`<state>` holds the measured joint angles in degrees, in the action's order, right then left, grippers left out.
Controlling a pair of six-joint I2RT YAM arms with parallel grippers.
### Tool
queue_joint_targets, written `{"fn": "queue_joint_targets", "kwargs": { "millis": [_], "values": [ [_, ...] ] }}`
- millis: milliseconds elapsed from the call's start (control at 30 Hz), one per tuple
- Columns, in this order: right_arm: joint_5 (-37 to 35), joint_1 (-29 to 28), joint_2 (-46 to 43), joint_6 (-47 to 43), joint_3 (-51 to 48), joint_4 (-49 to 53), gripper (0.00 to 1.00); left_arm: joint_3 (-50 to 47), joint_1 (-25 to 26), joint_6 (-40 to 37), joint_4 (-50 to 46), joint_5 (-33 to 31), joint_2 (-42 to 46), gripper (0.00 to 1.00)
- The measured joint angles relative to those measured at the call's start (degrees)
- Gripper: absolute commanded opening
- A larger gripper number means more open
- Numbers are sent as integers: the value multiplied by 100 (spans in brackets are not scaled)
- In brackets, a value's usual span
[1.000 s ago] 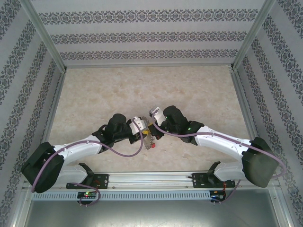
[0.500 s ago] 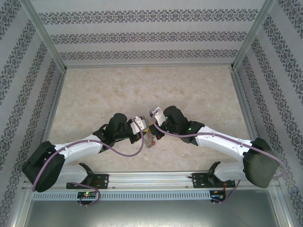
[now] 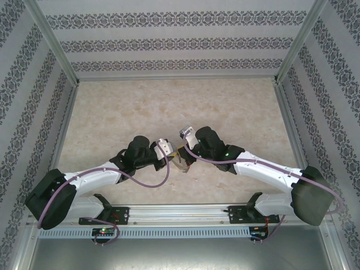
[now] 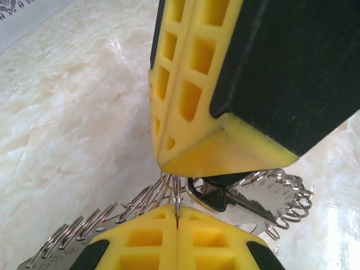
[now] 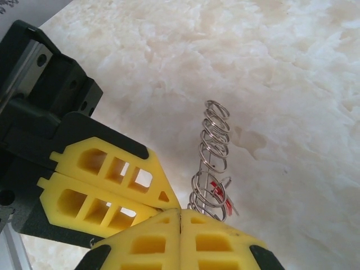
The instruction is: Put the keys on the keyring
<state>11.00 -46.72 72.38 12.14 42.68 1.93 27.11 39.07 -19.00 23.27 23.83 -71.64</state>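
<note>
The keyring [image 4: 112, 216], a thin grey metal plate rimmed with small wire loops, hangs low over the marble table between both grippers [image 3: 181, 162]. My left gripper [image 4: 178, 216] is shut on one of its loops [image 3: 172, 154]. My right gripper [image 5: 180, 216] is shut too, tip to tip with the left [image 3: 181, 151]. Its yellow fingers [image 4: 191, 112] touch the loops from above; what they pinch is hidden. A key with a black head [image 4: 216, 194] lies against the ring just under that tip. From the right wrist the keyring [image 5: 214, 146] is edge-on, a red tag [image 5: 216, 188] among its loops.
The pale marble table top [image 3: 169, 101] stretches behind and to both sides of the grippers. Patterned walls with metal posts [image 3: 53, 45] close it in on three sides. A metal rail [image 3: 180, 212] carrying the arm bases runs along the near edge.
My left gripper has shut on a keyring loop. The keyring has risen slightly and its red tag still shows from above. Both arms shifted only a little.
</note>
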Motion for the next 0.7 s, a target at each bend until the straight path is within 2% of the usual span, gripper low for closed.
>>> {"fn": "queue_joint_targets", "kwargs": {
  "millis": [467,500,567,700],
  "values": [
    [-151,11,155,105,50,136,0,-127,26,22,254,-146,0,0],
    [-127,13,155,103,59,149,0,-127,26,24,258,-146,0,2],
    [-90,13,153,103,68,155,0,-129,26,24,269,-149,0,15],
    [26,11,146,83,81,151,0,-129,35,42,273,-162,0,21]
  ]
}}
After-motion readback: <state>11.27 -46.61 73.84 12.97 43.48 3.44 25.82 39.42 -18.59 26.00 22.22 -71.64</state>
